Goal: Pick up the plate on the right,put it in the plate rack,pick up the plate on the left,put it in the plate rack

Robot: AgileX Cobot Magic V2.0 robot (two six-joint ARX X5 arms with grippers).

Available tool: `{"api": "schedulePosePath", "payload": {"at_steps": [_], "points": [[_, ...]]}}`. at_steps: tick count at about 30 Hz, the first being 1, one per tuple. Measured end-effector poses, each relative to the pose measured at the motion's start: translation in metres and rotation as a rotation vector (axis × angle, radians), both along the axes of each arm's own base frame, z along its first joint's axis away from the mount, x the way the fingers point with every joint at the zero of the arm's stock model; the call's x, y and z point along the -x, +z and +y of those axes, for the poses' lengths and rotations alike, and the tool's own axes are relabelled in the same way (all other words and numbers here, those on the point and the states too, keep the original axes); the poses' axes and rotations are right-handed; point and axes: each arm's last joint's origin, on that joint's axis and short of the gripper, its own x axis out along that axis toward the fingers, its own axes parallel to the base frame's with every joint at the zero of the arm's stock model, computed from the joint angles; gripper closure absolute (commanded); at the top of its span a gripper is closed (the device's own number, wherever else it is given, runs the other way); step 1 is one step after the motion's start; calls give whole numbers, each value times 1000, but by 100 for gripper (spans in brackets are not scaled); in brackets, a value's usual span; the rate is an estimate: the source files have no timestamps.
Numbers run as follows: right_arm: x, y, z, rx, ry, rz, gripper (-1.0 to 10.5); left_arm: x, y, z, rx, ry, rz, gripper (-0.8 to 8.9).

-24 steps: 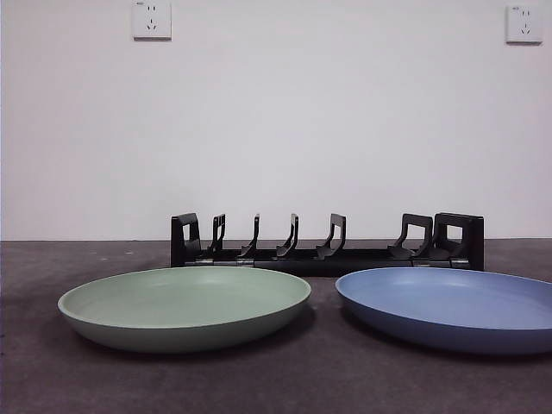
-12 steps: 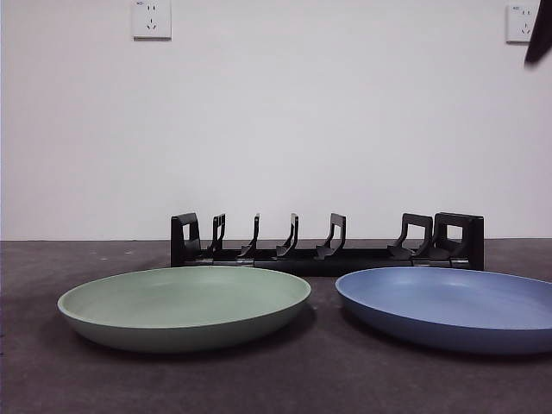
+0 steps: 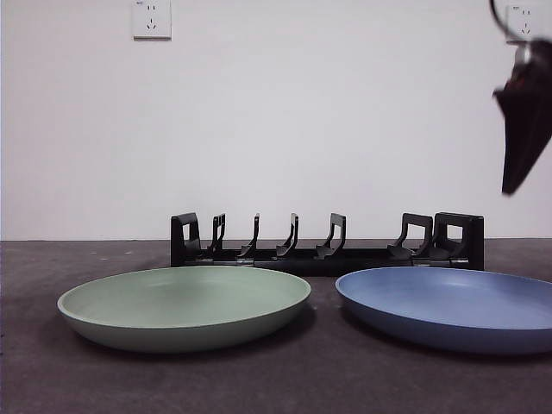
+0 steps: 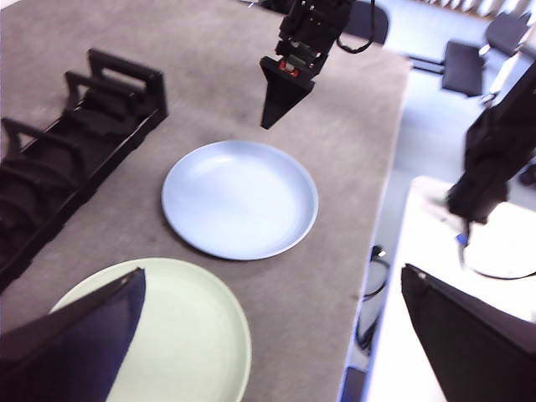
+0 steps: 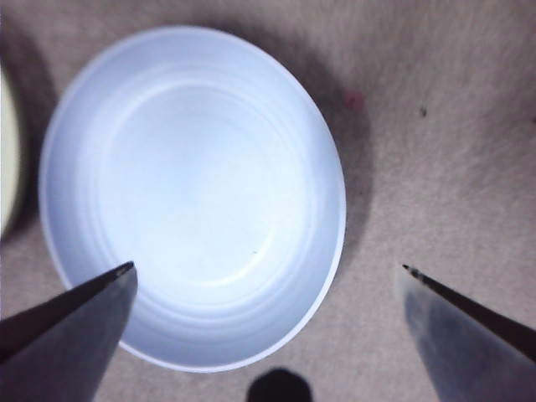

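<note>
A blue plate (image 3: 448, 304) lies on the right of the table and a green plate (image 3: 184, 304) on the left. Behind both stands the long black plate rack (image 3: 328, 250), with nothing between its prongs. My right gripper (image 3: 513, 177) hangs at the upper right, above the blue plate's far right edge. Its own wrist view shows it open (image 5: 268, 268) over the blue plate (image 5: 193, 193), well clear of it. My left gripper (image 4: 272, 272) is open and high over the table, looking down on the green plate (image 4: 180, 335), the blue plate (image 4: 239, 199), the rack (image 4: 67, 159) and the right gripper (image 4: 270, 121).
The table (image 4: 352, 100) has a grey-brown felt top; its edge runs past the blue plate, with floor and chairs (image 4: 469, 63) beyond. A white wall with two sockets (image 3: 152, 19) stands behind the rack. A sliver of the green plate (image 5: 5, 151) shows beside the blue one.
The right arm has come down into the front view from the top right corner, from a small black tip to a large dark shape. Plates and rack have not moved.
</note>
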Motion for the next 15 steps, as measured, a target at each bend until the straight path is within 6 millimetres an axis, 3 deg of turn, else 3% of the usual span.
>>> {"api": "schedulePosePath", "payload": {"at_steps": [5,10,15], "points": [[-13,-24,-1,21,-5,81,421,-3,-4,-7,-55,5,-22,184],[-21,-40,-1,23,-4,129,565,-7,-7,-12,-88,2,-27,184],[-26,-51,3,25,9,159,574,-11,-10,-15,-107,9,-21,185]]}}
